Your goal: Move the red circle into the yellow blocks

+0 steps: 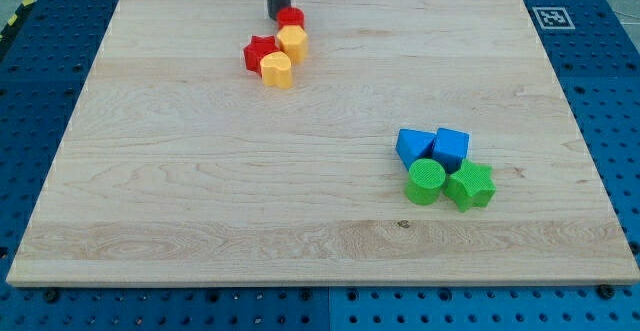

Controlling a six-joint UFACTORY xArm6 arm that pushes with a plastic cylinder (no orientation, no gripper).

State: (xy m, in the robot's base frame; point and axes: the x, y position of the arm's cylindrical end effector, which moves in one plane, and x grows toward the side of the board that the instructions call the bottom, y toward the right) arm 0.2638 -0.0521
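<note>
The red circle (291, 16) sits near the view's top, left of centre, touching the upper of two yellow blocks (293, 42). The second yellow block (277, 70) lies just below and left of it. A red star (259, 52) touches both yellow blocks on their left. My tip (276, 15) is a dark rod coming down from the view's top edge, its end right against the red circle's upper left side.
A cluster lies at the view's lower right: two blue blocks (414, 145) (451, 148), a green circle (426, 181) and a green star (470, 185). The wooden board (200, 201) lies on a blue pegboard. A marker tag (549, 17) sits at the top right.
</note>
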